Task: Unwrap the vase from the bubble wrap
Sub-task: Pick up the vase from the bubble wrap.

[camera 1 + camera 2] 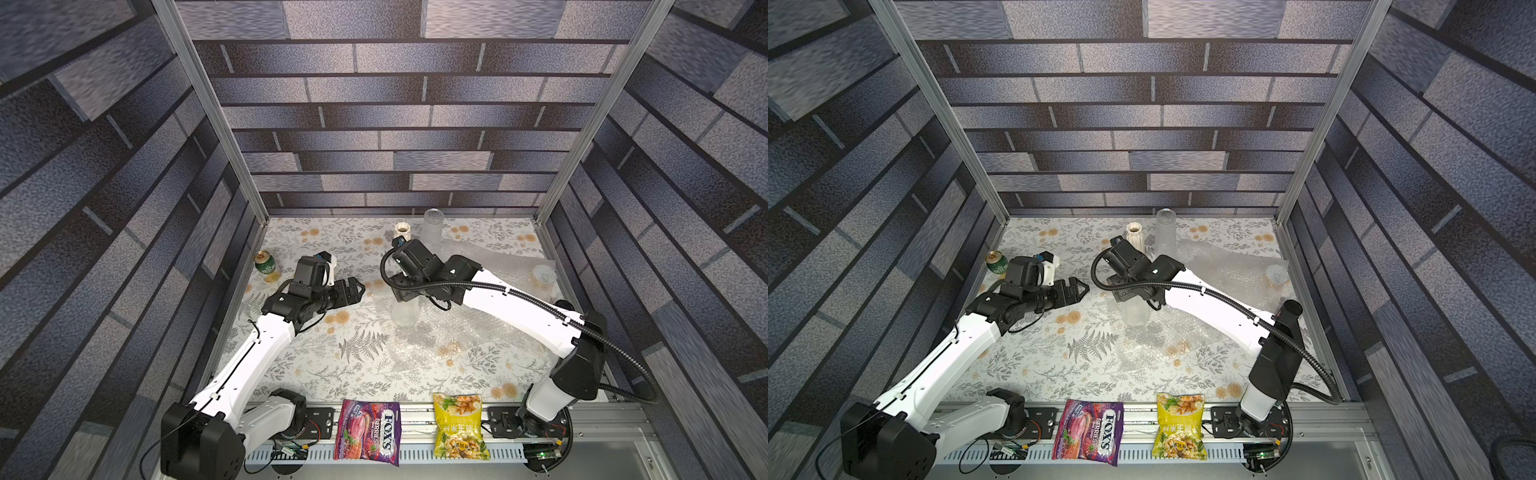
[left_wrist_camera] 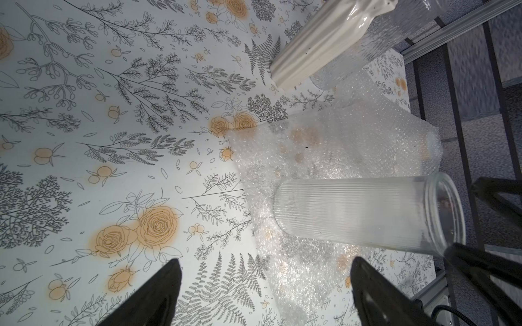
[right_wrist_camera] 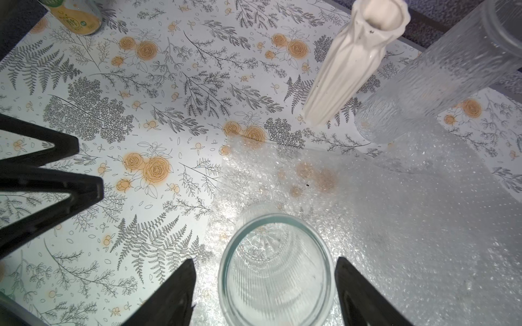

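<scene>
Right gripper: jaws wide, straddling the mouth of the ribbed glass vase from above. One jaw sits right at the rim and the other shows a clear gap, so I read it as not clamped and holding nothing. The vase is directly below the tool, upright, with its long axis vertical and roughly in line with the approach. It's bare glass with no wrap around it.

The bubble wrap lies spread flat under the vase base and runs out beyond the tool and to one side. The vase stands near the sheet's edge on the table. Judgement: the unwrapping looks essentially done. What's left is either closing on the rim and lifting the vase off the sheet, or backing out. Risk: the glass rim is smooth and the grip is high up, so it could slip or tip.

Left gripper: also wide open and empty, tips pointing at the vase's side, near but apart. The right arm is nearer by far.

Beyond the right tips stand a white ceramic vase and a tall clear vase, upright and side by side. The clear one is at the sheet's far edge; I can't tell whether it touches. Neither blocks a straight lift.

Further out there's a can behind the left wrist. There's also a lump under the sheet's far end; can't tell what it is.
</scene>
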You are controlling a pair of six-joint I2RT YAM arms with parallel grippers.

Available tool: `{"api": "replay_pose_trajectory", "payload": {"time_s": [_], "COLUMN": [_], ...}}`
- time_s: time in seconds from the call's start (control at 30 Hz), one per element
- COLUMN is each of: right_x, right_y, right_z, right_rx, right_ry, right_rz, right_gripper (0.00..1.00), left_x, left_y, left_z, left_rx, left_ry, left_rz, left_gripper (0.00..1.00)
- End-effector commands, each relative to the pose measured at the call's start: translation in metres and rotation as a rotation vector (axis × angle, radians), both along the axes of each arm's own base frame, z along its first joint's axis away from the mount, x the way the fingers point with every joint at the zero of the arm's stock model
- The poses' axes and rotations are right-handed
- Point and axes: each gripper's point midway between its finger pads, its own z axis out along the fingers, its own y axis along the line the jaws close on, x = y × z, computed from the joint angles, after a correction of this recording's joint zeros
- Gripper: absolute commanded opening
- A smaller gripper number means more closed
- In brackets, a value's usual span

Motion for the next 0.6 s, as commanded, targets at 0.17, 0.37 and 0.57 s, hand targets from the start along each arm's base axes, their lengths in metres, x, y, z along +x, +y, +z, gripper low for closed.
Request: {"api": "replay_pose_trajectory", "payload": {"time_s": [0.17, 0.37, 0.57], "right_x": [-0.003, -0.001, 0.009], "right_y": [-0.004, 0.001, -0.005], "right_z": [0.002, -0.008, -0.013], "right_rx": [-0.052, -0.089, -0.124], "right_ry": [0.017, 0.047, 0.055], "right_rz": [0.002, 0.004, -0.034], "right_gripper": [0.85, 0.85, 0.90], "left_x": [0.000, -0.001, -0.002], "left_y": [0.003, 0.005, 0.008], "left_z": [0.008, 0.009, 0.009], "left_rx": [0.005, 0.006, 0.004], "left_ry": [-0.027, -0.033, -0.035], "left_rz": [-0.004, -0.001, 0.006], "left_gripper": [0.95, 0.95, 0.95]}}
